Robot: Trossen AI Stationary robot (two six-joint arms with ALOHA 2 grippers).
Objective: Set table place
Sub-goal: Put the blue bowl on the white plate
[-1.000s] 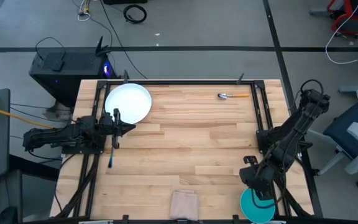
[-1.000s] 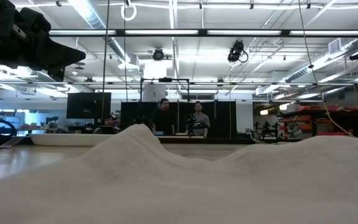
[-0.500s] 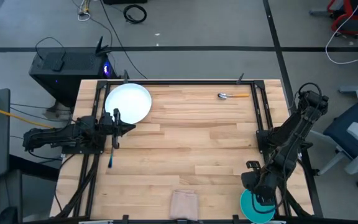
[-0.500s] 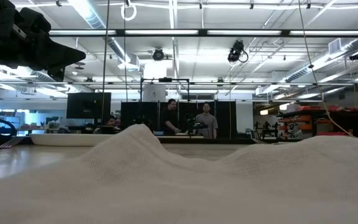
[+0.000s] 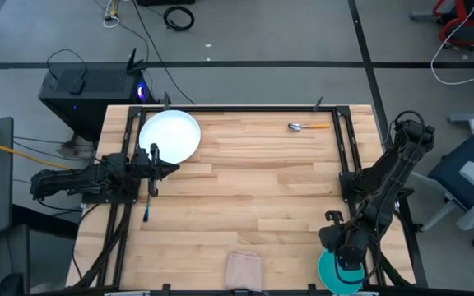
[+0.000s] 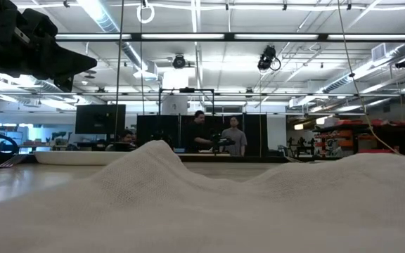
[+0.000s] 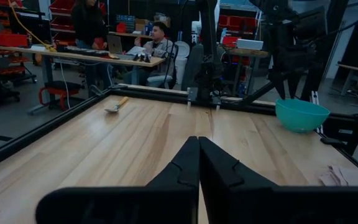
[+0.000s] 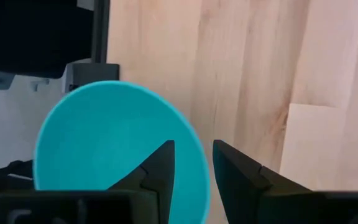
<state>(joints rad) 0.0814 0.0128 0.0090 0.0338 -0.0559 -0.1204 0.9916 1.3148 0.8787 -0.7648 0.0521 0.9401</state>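
Observation:
The teal bowl sits at the table's near right corner, partly over the black rail. My right gripper hangs open above it. One finger is over the bowl's inside and the other over the wood, with the bowl's rim between them. My left gripper is shut and waits level at the left edge, near the white plate. The blue-handled fork lies by the left rail. The orange-handled spoon lies at the far right.
A folded beige cloth lies at the middle of the near edge and fills the low view's foreground. Black rails run along both sides of the table. The middle of the wooden table is bare. People stand in the room behind.
My right gripper has moved a little toward the table's near edge, coming further over the teal bowl. The bowl, plate, fork and spoon have stayed where they were.

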